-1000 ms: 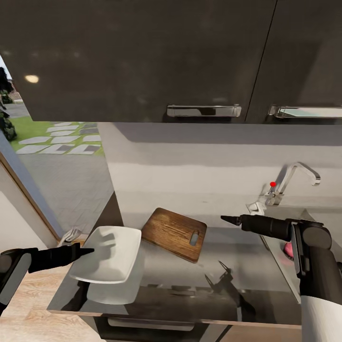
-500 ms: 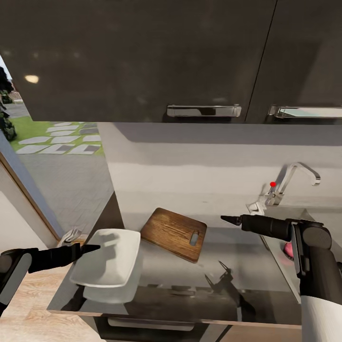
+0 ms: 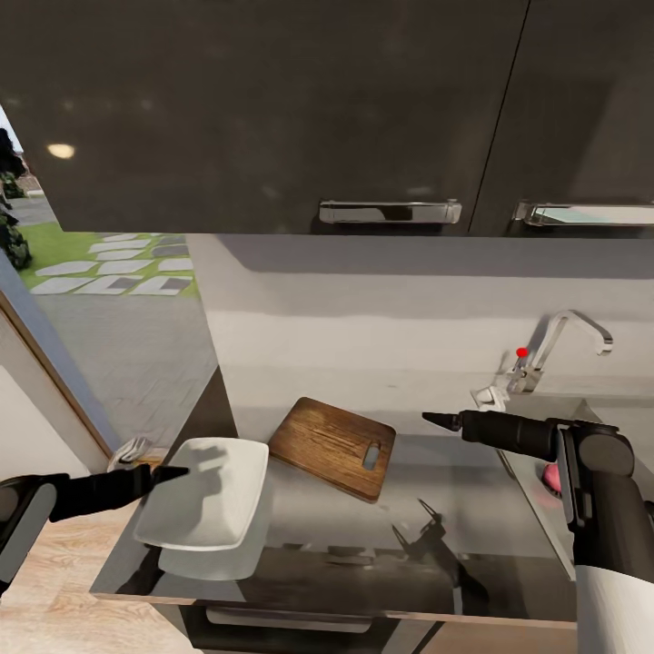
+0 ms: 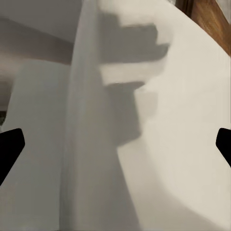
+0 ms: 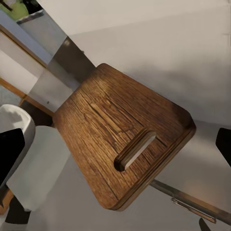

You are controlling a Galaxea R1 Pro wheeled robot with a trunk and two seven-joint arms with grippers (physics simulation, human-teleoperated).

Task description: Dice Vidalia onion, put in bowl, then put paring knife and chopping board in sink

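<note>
Counting — one bowl (image 3: 204, 495), one chopping board (image 3: 333, 446)

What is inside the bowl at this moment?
The bowl holds nothing: its white inside shows bare, with shadows across it. The left gripper hovers at its rim. What lies beneath the bowl is covered.

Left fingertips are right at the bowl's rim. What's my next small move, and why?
Probably ease the left gripper back off the bowl: the bowl sits flat on the countertop, beside the chopping board. It needs no more settling.
</note>
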